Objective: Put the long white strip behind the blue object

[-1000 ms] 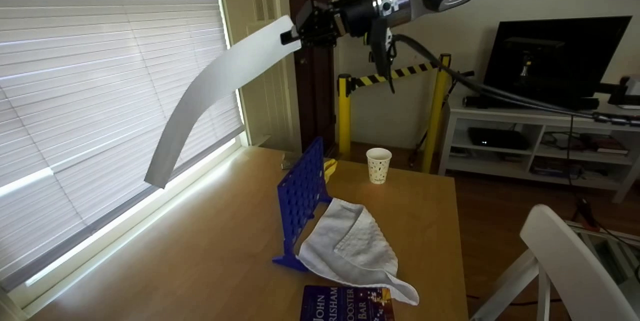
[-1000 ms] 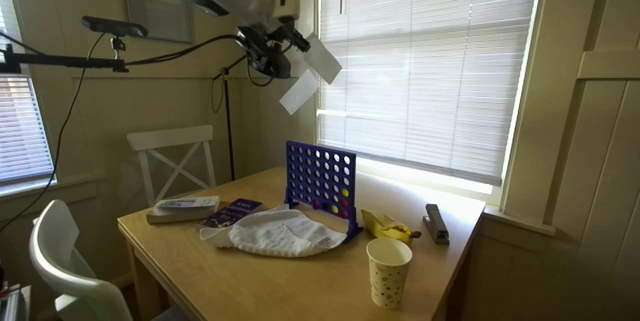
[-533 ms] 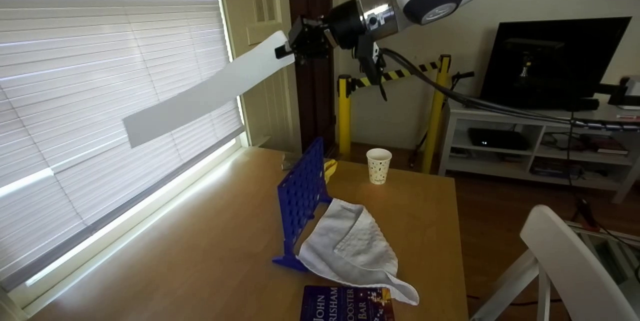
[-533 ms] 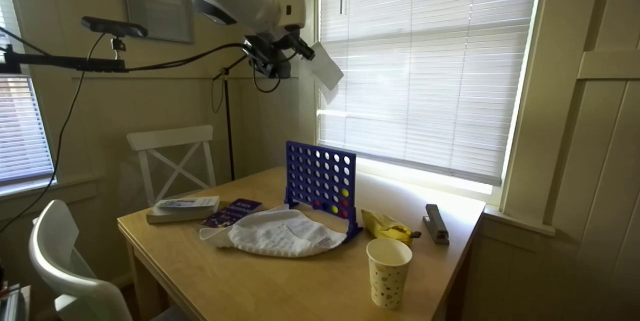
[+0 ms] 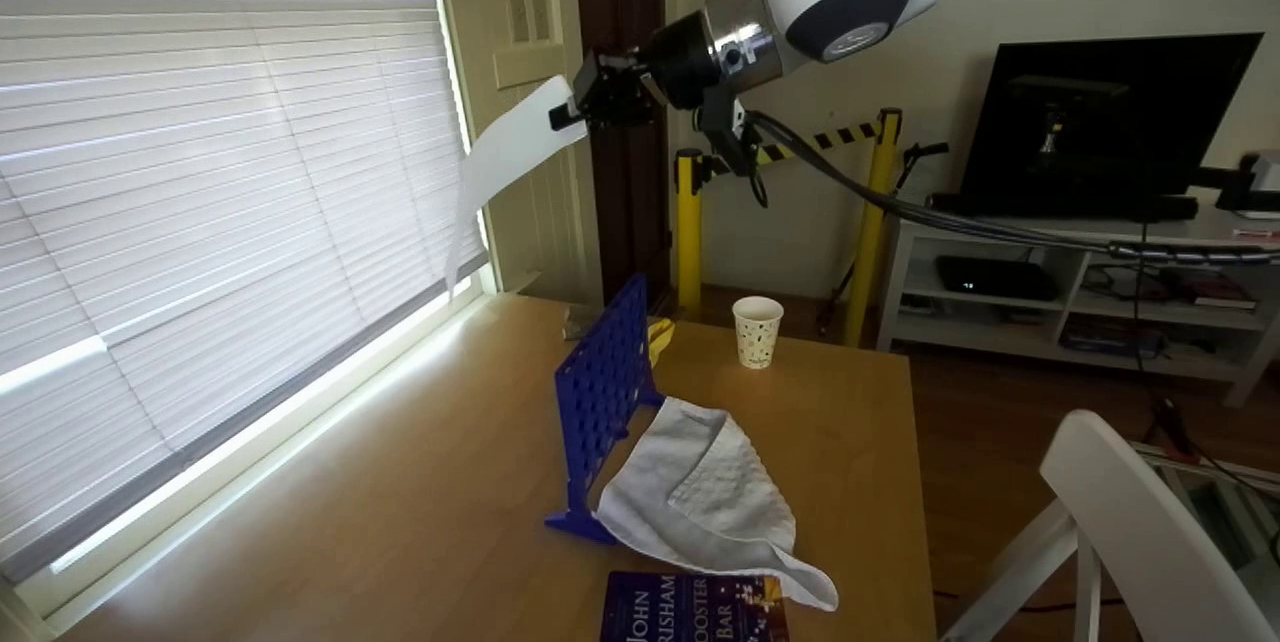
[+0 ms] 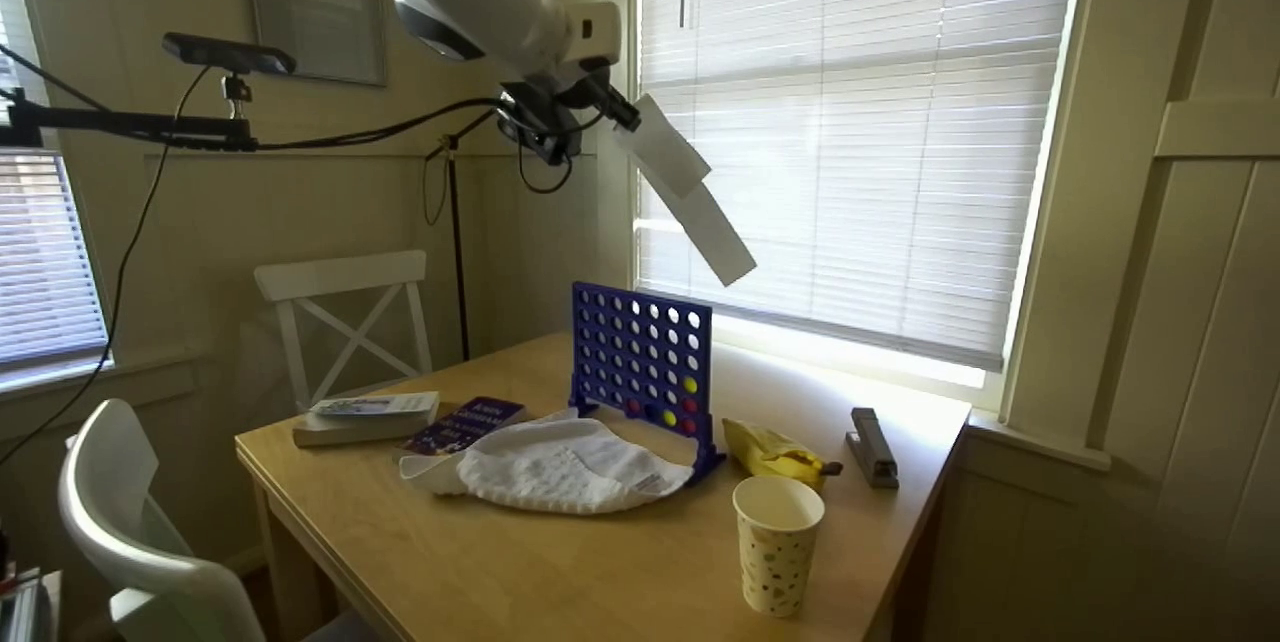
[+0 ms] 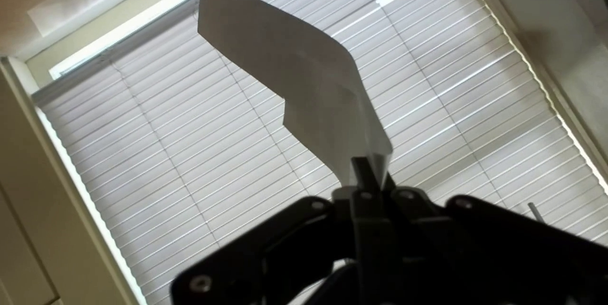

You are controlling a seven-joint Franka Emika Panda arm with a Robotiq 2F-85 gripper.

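The long white strip (image 5: 515, 137) hangs in the air from my gripper (image 5: 567, 114), held at one end. In an exterior view the strip (image 6: 715, 237) bends and slopes down to the lower right, its free end above the blue object in the picture. In the wrist view the strip (image 7: 280, 53) curves away from my gripper (image 7: 374, 174), which is shut on it. The blue object (image 5: 567, 442) is an upright game rack with round holes, standing on the table; it also shows in an exterior view (image 6: 706, 362). My gripper is well above it.
A white cloth (image 6: 570, 467) lies in front of the rack, with books (image 6: 465, 425) beyond. A yellow banana (image 6: 775, 452), a stapler (image 6: 873, 447) and a paper cup (image 6: 778, 547) stand nearby. A window with blinds (image 5: 200, 172) borders the table.
My gripper has moved a little lower and toward the window, still holding the strip. The strip's free end has swung round and now hangs lower right in an exterior view.
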